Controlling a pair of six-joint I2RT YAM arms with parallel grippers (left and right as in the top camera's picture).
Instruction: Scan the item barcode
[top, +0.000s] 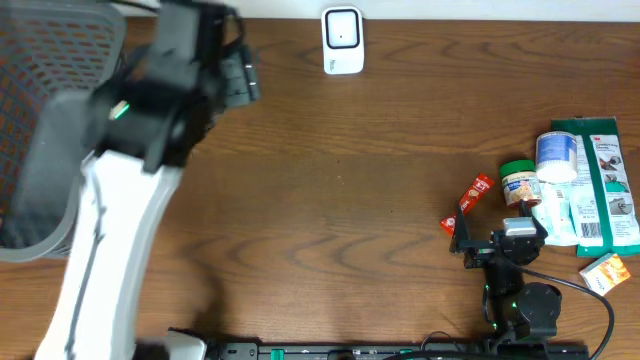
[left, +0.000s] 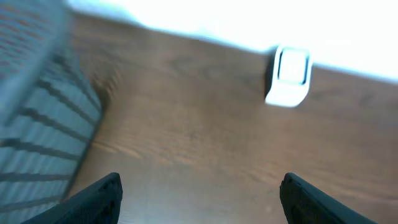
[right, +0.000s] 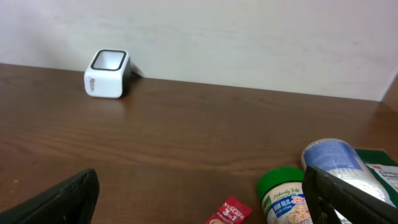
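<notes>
Brown wood-grain bench (top: 330, 200) fills the frame, with a pale wall behind it in the right wrist view. A white scanner (top: 342, 40) stands at the far edge, about the middle. The left arm reaches up along the left side, beside the grey mesh basket (top: 40, 130). The left pincer (left: 199, 199) stands wide, empty between the fingers. Its blurred wrist view looks over bare wood toward the scanner, well apart from it.

Over on the right, the goods lie in a cluster. There's a green-lidded jar (top: 519, 182) with a red sachet (top: 478, 192) just beside it. A white-and-blue bottle (top: 556, 158) lies partly over a green packet (top: 605, 190), and a small orange box (top: 606, 270) sits nearer the front edge.

The right pincer (right: 199, 186) is low over the bench just in front of that cluster, spread wide and gripping nothing. In its wrist view the jar and sachet show between the fingers, but ahead of the tips and apart from them. Every item lies on the right side, well apart from the scanner.
</notes>
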